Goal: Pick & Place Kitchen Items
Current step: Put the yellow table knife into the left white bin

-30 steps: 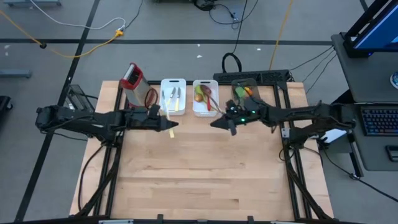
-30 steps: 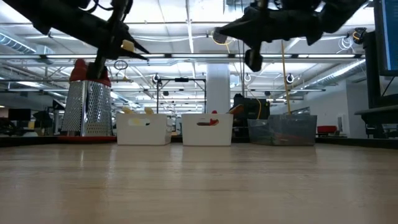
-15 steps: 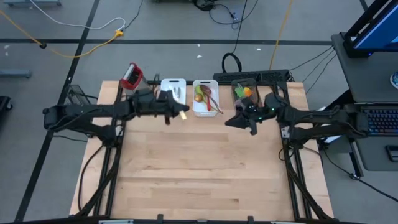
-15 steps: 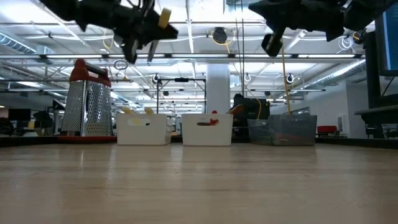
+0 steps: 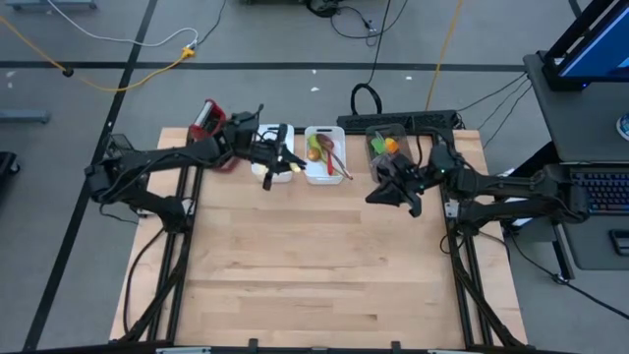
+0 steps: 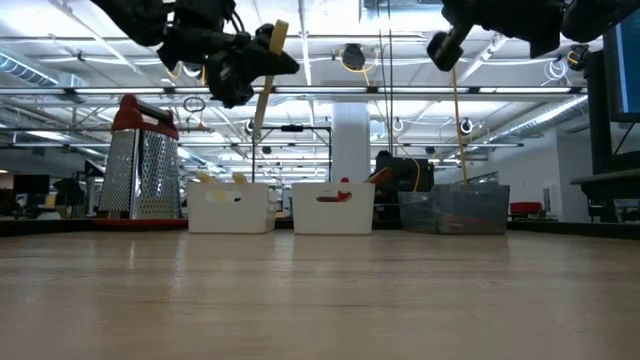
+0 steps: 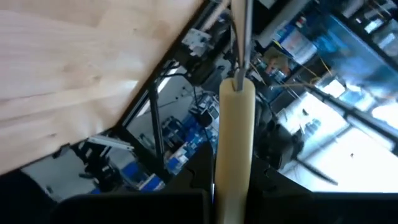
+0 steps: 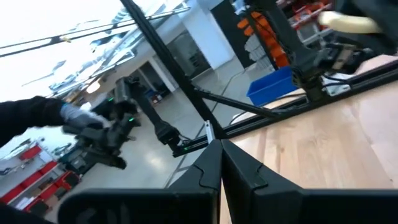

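Observation:
My left gripper point(image 5: 269, 167) is high over the left white tray point(image 5: 274, 131) at the table's far edge, shut on a cream-handled knife point(image 6: 268, 62). The knife's thin metal part point(image 7: 241, 37) runs on past the handle. My right gripper point(image 5: 381, 194) hangs shut and empty above the table's far right, near the clear tray point(image 5: 389, 129). The second white tray point(image 5: 324, 177) holds red and green utensils. The clear tray holds orange and green ones. My left gripper pinches the knife's cream handle point(image 7: 233, 149) between its two fingers point(image 7: 194, 182), which reach in roughly level from the table's left. The knife is lifted clear and hangs steeply, with the handle's free end point(image 6: 279, 32) up and the metal part point(image 6: 259, 108) slanting down over the tray.
A metal box grater point(image 5: 208, 120) with a red top stands at the far left, beside the left arm. The three trays sit in a row along the far edge. The bare wooden tabletop point(image 5: 314, 265) takes up the near half.
My left gripper has swung toward the table's far edge and risen, rolling as it went, so the knife has turned from lying out level to hanging steeply over the left white tray. My right gripper has drawn back toward the right edge and risen a little, staying shut.

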### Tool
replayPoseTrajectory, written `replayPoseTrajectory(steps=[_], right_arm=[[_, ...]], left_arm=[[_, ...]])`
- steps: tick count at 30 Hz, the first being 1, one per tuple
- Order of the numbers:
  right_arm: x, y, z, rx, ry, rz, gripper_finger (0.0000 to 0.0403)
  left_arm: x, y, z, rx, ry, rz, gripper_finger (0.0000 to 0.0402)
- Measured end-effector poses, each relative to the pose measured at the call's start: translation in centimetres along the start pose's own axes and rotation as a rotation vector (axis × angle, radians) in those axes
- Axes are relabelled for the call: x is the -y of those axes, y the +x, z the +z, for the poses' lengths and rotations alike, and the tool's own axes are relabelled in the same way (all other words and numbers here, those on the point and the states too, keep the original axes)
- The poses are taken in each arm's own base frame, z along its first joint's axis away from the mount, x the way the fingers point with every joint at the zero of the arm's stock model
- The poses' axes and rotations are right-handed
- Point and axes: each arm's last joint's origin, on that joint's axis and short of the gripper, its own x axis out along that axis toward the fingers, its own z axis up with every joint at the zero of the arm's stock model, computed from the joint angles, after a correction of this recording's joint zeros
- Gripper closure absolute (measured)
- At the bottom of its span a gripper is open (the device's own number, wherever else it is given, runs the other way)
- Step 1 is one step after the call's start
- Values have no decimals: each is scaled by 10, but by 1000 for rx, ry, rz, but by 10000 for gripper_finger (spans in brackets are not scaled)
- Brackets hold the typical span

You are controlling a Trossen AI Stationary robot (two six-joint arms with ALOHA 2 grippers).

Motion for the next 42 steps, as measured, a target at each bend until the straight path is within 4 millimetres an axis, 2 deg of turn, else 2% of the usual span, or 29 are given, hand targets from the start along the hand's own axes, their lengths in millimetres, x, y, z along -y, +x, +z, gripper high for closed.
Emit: replayPoseTrajectory(steps=[6, 11, 19, 30, 36, 42], right_arm=[[-4, -2, 2, 6, -18, 14, 403], [-3, -2, 1, 1, -29, 10, 403], [-3, -2, 1, 1, -42, 9, 403], [-3, -2, 1, 2, -37, 8, 403], [-3, -2, 1, -1, -32, 6, 403], [-3, -2, 1, -1, -30, 2, 403]], left_arm=[[6, -12, 18, 43, -88, -7, 378], [0, -12, 33, 100, -146, 46, 378], [-12, 4, 53, 48, -201, 137, 377], [-20, 12, 96, 42, -233, 156, 375], [-20, 11, 105, 53, -199, 148, 376], [-18, 8, 108, 68, -179, 129, 361]])
